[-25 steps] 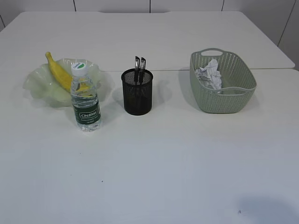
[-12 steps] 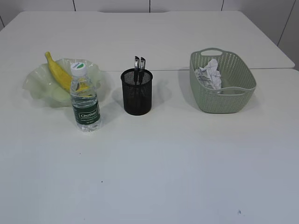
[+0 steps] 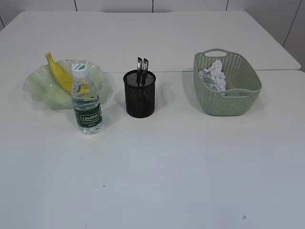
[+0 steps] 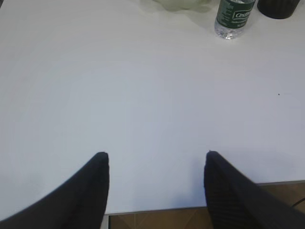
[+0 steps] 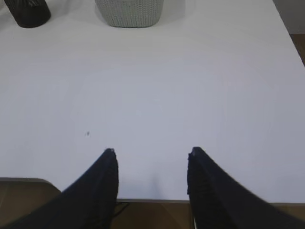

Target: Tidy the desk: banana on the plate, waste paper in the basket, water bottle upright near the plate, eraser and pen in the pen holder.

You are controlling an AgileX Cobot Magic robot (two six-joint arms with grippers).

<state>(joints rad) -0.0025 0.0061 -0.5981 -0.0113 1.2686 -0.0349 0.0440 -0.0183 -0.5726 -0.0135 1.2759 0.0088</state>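
A yellow banana (image 3: pixel 59 73) lies on the pale green wavy plate (image 3: pixel 35 86) at the left. A water bottle (image 3: pixel 86 102) with a green label stands upright just in front of the plate; its base shows in the left wrist view (image 4: pixel 233 19). A black mesh pen holder (image 3: pixel 139 94) holds pens (image 3: pixel 141 66); the eraser is hidden. Crumpled waste paper (image 3: pixel 213 75) lies in the green basket (image 3: pixel 248 95). My left gripper (image 4: pixel 156 157) is open and empty over the table's front edge. My right gripper (image 5: pixel 151 155) is open and empty at the front edge too. Neither shows in the exterior view.
The white table (image 3: pixel 167 171) has a seam behind the objects. The basket's base (image 5: pixel 129 12) and the pen holder's base (image 5: pixel 28 12) show at the top of the right wrist view. The table's front edge and brown floor lie under both grippers.
A faint shadow at the table's front right in the exterior view has gone. The objects have not moved.
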